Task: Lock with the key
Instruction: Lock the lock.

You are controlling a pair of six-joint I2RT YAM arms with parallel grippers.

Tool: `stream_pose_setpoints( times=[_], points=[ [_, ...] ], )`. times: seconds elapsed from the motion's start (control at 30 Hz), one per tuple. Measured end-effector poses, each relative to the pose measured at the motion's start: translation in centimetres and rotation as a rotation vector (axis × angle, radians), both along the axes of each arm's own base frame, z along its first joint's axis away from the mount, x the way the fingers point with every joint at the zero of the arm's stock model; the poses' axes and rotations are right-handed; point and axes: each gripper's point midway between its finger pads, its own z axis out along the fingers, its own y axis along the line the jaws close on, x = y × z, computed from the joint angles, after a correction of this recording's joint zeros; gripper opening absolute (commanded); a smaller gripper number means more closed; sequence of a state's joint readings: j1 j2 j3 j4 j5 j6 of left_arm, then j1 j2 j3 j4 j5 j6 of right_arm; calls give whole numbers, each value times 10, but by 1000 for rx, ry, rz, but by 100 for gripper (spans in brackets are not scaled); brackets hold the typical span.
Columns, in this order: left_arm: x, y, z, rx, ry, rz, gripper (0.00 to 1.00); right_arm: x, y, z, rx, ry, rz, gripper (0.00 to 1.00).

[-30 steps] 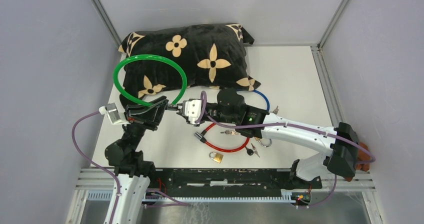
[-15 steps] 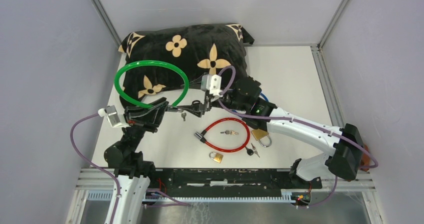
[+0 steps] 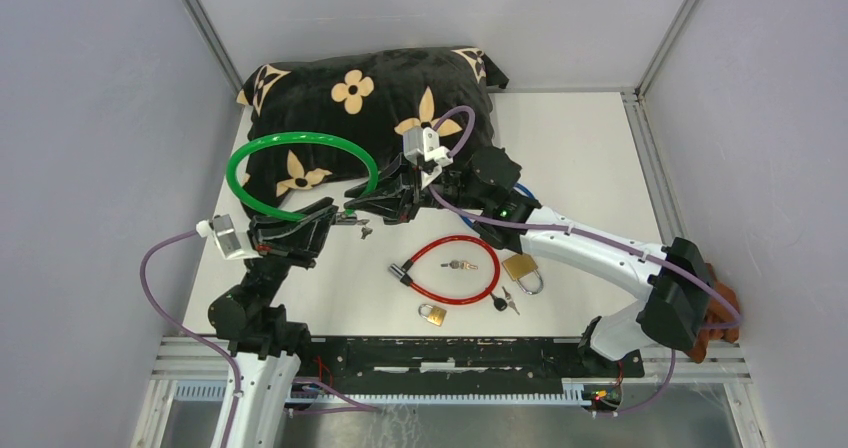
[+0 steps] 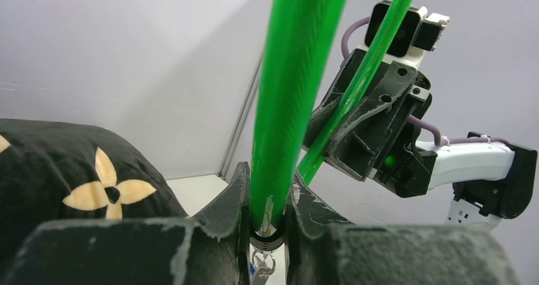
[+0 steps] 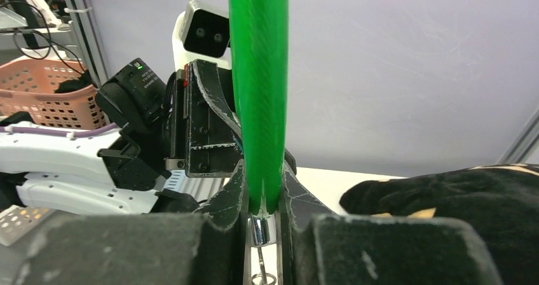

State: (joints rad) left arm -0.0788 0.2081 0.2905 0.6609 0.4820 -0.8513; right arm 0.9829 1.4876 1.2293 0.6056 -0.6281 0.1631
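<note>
Green plastic covers the cable (image 3: 300, 173), which in the top view is held as a loop above the near-left edge of the pillow (image 3: 400, 88). Its two ends meet between the left gripper (image 3: 335, 214) and the right gripper (image 3: 364, 207), which are set tip to tip and close together. A small key (image 3: 365, 231) is seen just below that meeting point. A red lock (image 3: 450, 268) and a brass padlock (image 3: 520, 266) are laid on the table (image 3: 600, 168), nearer the bases.

From the left wrist, the cable (image 4: 292, 75) is seen clamped between the left fingers (image 4: 236, 189), its black collar seated in the gap, with a key ring (image 4: 260, 266) hung beneath. The other strand runs to the right gripper beyond.

From the right wrist, the cable (image 5: 257, 75) is seen pinched between the right fingers (image 5: 289, 189), and its silver tip (image 5: 259, 229) is exposed just below the grip.
</note>
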Motion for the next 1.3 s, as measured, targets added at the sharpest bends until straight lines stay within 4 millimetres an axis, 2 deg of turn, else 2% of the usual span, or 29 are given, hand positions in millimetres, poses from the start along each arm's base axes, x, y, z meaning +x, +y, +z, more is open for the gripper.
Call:
stream_pose_setpoints(
  times=[0.5,0.53,0.57,0.6,0.63,0.7,0.77,0.87,0.93,1.03,1.13,1.2,1.3],
  points=[
    [-1,-3,-7,36,-10,-3,2,0,-4,-6,-37,43,14,0],
    [-1,-3,-8,38,-11,-5,2,0,-5,-7,-42,45,12,11],
    [-1,-4,-8,40,-12,-6,2,0,-6,-7,-45,45,12,27],
    [-2,-4,-8,44,-13,-9,2,0,-6,-7,-48,44,11,49],
    [-2,-5,-8,47,-14,-8,2,0,-7,-9,-55,44,9,62],
    [2,-3,-12,52,-2,7,2,3,-13,-2,-44,21,-10,73],
    [4,-3,-14,56,5,12,2,4,-26,11,-16,-32,-36,78],
    [4,0,-12,50,-4,25,2,3,-41,21,4,-105,-67,78],
    [4,1,-10,48,-14,30,2,-1,-43,12,-14,-131,-57,76],
    [3,1,-8,46,-24,34,2,0,-31,-21,-86,-117,-14,73],
    [3,1,-8,46,-24,35,2,7,-14,-65,-187,-62,16,69],
    [3,1,-8,46,-24,35,2,8,-6,-88,-238,-33,32,62],
    [3,2,-8,46,-24,36,2,4,0,-108,-284,-11,59,50]
  ],
)
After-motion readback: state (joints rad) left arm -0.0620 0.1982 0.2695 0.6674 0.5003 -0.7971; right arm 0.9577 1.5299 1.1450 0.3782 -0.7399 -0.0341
